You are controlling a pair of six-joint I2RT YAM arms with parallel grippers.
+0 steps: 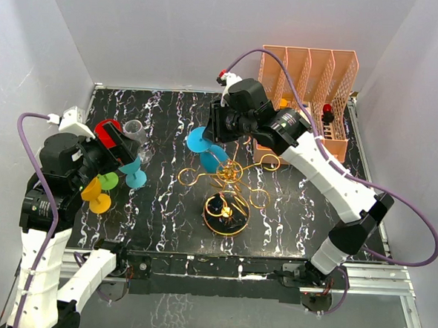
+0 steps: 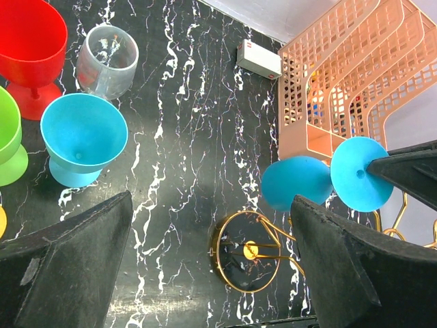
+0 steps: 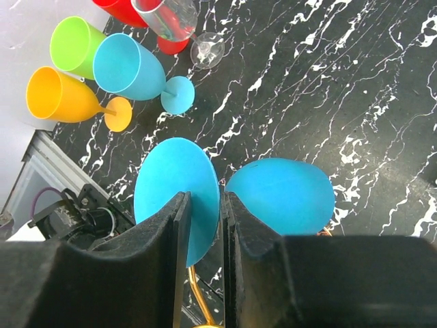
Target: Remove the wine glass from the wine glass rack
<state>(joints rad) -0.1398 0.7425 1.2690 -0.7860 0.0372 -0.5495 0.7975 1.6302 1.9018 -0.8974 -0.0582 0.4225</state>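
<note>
The gold wire wine glass rack [image 1: 230, 185] stands mid-table; its ring base shows in the left wrist view [image 2: 220, 263]. My right gripper [image 1: 211, 139] is shut on a blue wine glass [image 1: 212, 160], pinching its foot disc between the fingers. The glass lies sideways at the rack's far left loops; I cannot tell if it touches them. It also shows in the left wrist view [image 2: 300, 181]. My left gripper [image 1: 118, 154] hovers open and empty at the left [image 2: 212, 205].
Under the left arm stand red [image 1: 109, 130], clear [image 1: 135, 129], teal [image 1: 134, 174], green [image 1: 108, 180] and yellow [image 1: 94, 193] glasses. An orange slotted file organizer [image 1: 313, 77] stands at the back right. Grey walls close three sides.
</note>
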